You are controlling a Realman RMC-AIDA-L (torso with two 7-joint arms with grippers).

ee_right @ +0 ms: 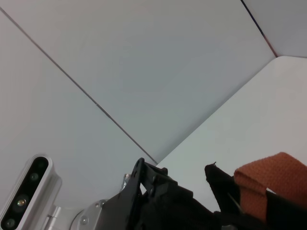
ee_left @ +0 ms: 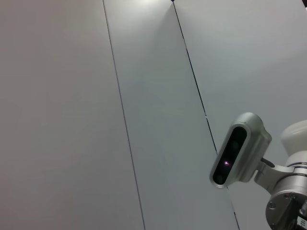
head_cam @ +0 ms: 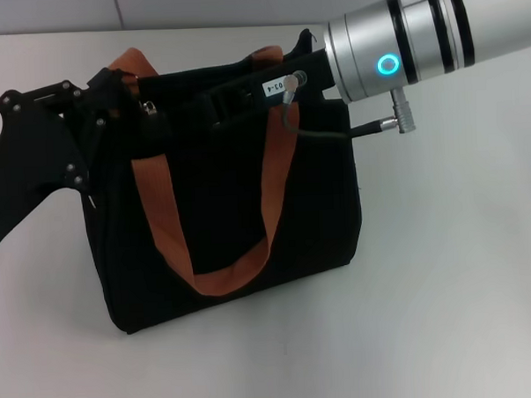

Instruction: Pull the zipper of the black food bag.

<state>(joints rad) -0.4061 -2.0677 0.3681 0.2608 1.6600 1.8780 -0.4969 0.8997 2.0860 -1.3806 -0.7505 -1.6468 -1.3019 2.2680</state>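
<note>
Head view: the black food bag [head_cam: 221, 192] is seen standing upright on the white tabletop [head_cam: 462, 270], nearer the left edge than the right, with its orange-brown handles [head_cam: 220, 271] hanging down the front face and over the top. The left tool [head_cam: 111, 100] is placed at the left end of the bag's top edge, right beside a small silver piece [head_cam: 145, 107] judged to be the zipper pull. Whether that tool has closed on the pull cannot be told. The right tool [head_cam: 273, 80] is placed at the top edge near the left handle; its opening cannot be told. The zip line is judged to run along the top edge, parallel to the tabletop's far edge, from one tool towards the other. The right arm is the nearer to the pull.

Left wrist view: only wall panels and the other arm's wrist camera [ee_left: 239, 155] are shown; nothing of the bag is recorded.

Right wrist view: the left tool's black linkage [ee_right: 153, 201] and an orange-brown handle [ee_right: 268, 184] are seen; the zipper is not discernible.
</note>
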